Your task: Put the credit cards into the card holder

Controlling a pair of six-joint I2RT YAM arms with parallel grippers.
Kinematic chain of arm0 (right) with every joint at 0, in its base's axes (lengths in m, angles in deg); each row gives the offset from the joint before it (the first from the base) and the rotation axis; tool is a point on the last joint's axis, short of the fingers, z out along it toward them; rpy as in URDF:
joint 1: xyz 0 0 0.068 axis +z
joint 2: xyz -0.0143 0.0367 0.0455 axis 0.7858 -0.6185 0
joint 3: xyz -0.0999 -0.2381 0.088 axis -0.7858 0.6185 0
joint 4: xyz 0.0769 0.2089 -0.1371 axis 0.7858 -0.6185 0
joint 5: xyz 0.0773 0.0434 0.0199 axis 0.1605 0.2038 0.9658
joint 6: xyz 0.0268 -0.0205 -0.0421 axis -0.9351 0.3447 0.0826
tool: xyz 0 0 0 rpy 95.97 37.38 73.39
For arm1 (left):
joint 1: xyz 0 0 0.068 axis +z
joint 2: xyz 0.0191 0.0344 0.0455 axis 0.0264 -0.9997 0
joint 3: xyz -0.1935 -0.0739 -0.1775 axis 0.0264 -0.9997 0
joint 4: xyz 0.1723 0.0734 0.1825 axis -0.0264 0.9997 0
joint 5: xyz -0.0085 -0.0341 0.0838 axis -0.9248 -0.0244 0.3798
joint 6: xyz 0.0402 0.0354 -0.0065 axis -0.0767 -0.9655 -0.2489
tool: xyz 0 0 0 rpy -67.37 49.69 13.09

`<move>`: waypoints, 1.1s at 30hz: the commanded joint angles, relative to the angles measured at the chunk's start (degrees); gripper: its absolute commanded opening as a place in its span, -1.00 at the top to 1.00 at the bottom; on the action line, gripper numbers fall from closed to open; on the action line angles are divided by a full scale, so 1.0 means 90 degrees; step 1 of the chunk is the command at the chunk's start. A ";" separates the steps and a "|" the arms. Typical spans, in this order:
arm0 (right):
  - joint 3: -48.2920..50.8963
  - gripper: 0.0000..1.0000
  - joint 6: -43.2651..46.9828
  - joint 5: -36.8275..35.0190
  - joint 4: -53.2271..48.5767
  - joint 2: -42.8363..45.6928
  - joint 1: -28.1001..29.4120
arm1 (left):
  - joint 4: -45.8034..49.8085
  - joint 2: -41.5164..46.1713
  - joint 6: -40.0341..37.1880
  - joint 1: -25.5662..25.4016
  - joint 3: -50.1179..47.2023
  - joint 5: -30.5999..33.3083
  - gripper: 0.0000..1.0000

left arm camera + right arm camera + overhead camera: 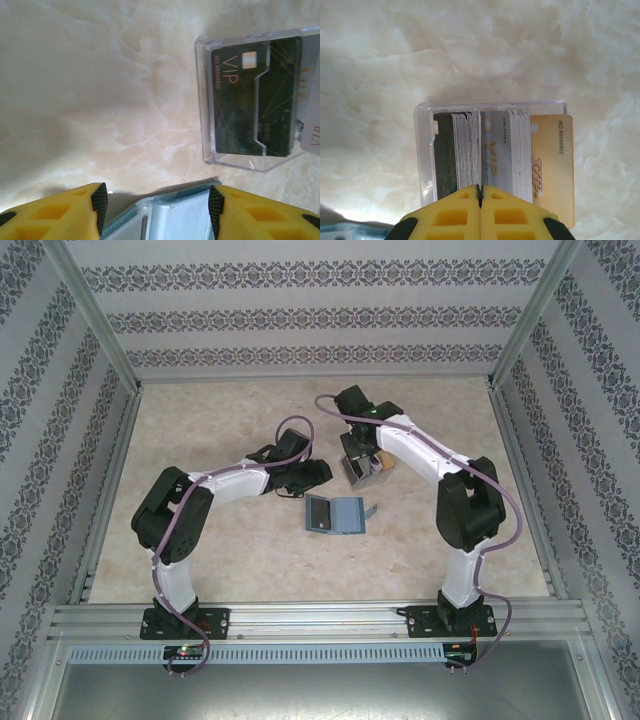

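The teal card holder (340, 512) lies open at mid-table, with a dark card in its left side. My left gripper (316, 476) stands open just behind it. In the left wrist view the card holder's (175, 217) far edge and pale lining lie between the open left gripper's (157, 207) pads. The credit cards (495, 150) stand on edge in a clear plastic box (421, 150): a dark one (240, 100), a grey stack, a silver VIP one and a gold one (552, 160). My right gripper (480, 191) is shut on nothing, above the box.
The clear box (362, 468) sits just behind the card holder, under my right gripper (358, 462). Patterned walls and metal posts (100, 320) enclose the marble-look table (220, 540). A metal rail (320, 618) runs along the near edge by both arm bases.
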 commanded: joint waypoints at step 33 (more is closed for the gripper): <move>0.4109 1.00 -0.4402 0.5603 0.4197 0.3169 -0.1275 | -0.4534 0.0593 0.1777 0.0382 -0.1231 -0.2952 0.23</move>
